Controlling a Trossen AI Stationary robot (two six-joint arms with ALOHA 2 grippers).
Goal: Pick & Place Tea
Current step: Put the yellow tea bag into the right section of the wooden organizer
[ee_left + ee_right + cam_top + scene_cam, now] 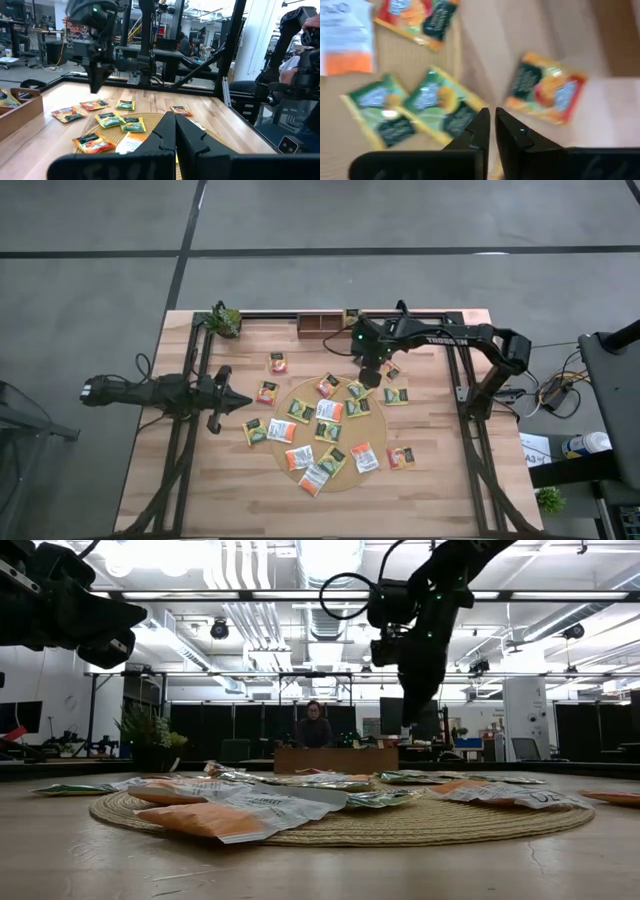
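While aloft (nearly closed), right gripper

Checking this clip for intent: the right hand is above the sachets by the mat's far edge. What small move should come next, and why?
Probably open the fingers and descend. The right hand hangs above the table, fingers nearly shut with nothing between them, over the orange sachet and green sachets. The left hand waits shut.
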